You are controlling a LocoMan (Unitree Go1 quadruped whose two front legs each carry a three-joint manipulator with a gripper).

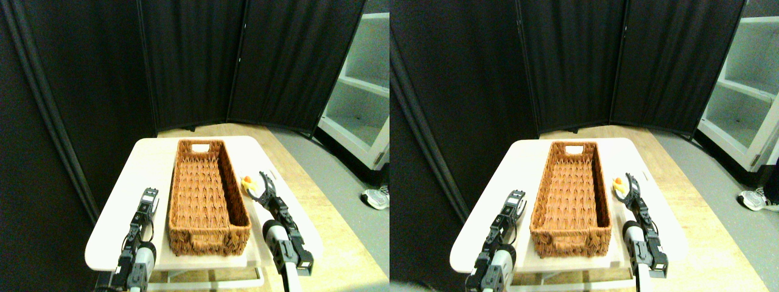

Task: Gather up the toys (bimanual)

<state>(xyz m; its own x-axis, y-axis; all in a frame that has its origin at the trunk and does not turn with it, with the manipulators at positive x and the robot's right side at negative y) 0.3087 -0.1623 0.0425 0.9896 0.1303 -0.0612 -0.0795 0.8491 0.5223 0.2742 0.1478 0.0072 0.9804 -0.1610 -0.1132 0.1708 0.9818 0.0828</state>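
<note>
Right pincer (pixel 263 187): dark, two-jawed, on a pale limb rising from the worktop's near right corner. Jaws spread, reaching along the right edge; the yellow duck (pixel 248 184) sits at their mouth, touching or just beside the left jaw. Whether the jaws bear on it cannot be told. Presumably so placed to straddle the toy before closing.

Left pincer (pixel 148 201): dark, on its own limb at the near left corner, tip just beside the basket's left wall. Too small and dark to tell whether spread or pressed together. It holds nothing visible; likely parked clear while the other side works.

Items, largest to smallest:

1. Folding screen (pixel 195 61): black cloth panels behind the far edge, probably a plain backdrop.

2. Worktop (pixel 146 158): pale, rounded corners, carrying everything below.

3. Shelf unit (pixel 359 91): white, on the floor off the far right corner.

4. Wicker basket (pixel 208 234): long, brown, laid lengthwise down the middle from near edge to far edge, a handle slot in each end wall. No toy shows inside. Centred, judging by position, so either limb can drop into it.

5. Shoe (pixel 377 198): pale, on the floor well right of the worktop; a person standing by.

6. Yellow duck: small, orange-marked, on the worktop between the basket's right wall and the right edge, about midway along. The only toy in view, still outside the basket.
</note>
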